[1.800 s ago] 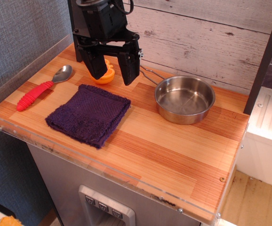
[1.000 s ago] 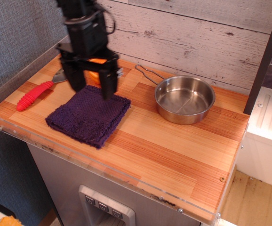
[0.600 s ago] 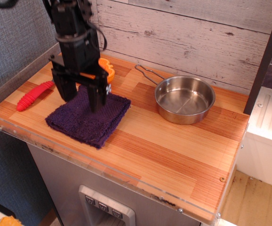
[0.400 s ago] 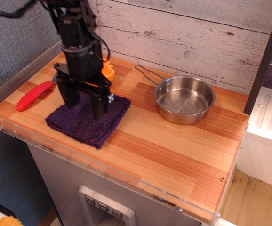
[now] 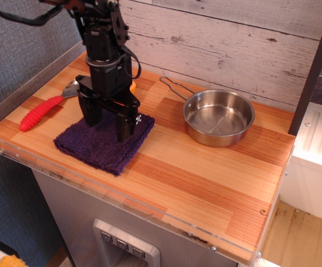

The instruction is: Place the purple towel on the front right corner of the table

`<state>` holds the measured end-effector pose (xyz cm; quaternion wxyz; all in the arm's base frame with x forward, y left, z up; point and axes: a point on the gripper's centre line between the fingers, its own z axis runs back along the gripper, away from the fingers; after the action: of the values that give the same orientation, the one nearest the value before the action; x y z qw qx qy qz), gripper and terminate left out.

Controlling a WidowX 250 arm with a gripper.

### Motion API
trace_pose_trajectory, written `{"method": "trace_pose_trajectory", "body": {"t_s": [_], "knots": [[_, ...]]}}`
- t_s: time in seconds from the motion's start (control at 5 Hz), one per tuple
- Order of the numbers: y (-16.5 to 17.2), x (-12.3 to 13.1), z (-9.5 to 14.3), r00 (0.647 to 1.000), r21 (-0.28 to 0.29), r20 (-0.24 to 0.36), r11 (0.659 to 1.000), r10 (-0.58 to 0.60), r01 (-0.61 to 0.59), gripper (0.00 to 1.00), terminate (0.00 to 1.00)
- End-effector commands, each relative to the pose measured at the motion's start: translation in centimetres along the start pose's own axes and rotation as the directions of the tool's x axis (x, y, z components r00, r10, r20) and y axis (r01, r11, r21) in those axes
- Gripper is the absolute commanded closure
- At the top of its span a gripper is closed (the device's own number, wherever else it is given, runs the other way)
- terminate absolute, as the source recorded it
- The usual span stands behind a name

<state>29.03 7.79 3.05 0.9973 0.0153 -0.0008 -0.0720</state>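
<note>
Towel [image 5: 97, 146] lies flat at front left of table [image 5: 205, 183], unmoved. Gripper [image 5: 108, 124] directly over it, jaws apart, tips at or near cloth; contact unclear. Grasp not made. Lift, carry, placement at front right corner outstanding.

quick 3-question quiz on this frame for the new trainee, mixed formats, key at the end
1. True or false: the gripper already holds the purple towel clear of the table.
2. What stands to the towel's right? A) steel pan B) mug C) plate
3. Fill in: the spoon has a ____ handle.

Key:
1. False; the jaws are spread, fingers down on the towel, which lies flat.
2. A, the steel pan.
3. Red.
</note>
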Motion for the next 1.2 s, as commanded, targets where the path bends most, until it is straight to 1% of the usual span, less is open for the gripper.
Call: {"method": "trace_pose_trajectory", "body": {"t_s": [0.0, 0.2, 0.4, 0.6, 0.8, 1.0], "knots": [[0.2, 0.5, -0.3, 1.0, 0.057, -0.008, 0.998, -0.022, 0.022, 0.0, 0.0], [0.0, 0.2, -1.9, 0.999, 0.034, -0.035, 0.999, -0.005, 0.006, 0.0, 0.0], [-0.3, -0.2, -2.9, 0.999, 0.008, -0.045, 1.0, 0.007, -0.007, 0.0, 0.0], [-1.5, -0.9, -3.0, 0.999, -0.017, -0.043, 1.0, 0.011, -0.012, 0.0, 0.0], [-4.3, -1.5, -2.9, 1.0, -0.06, -0.01, 0.998, 0.006, -0.007, 0.0, 0.0], [-7.6, -0.5, -2.7, 0.999, -0.112, 0.031, 0.993, -0.02, 0.023, 0.0, 0.0]]}}
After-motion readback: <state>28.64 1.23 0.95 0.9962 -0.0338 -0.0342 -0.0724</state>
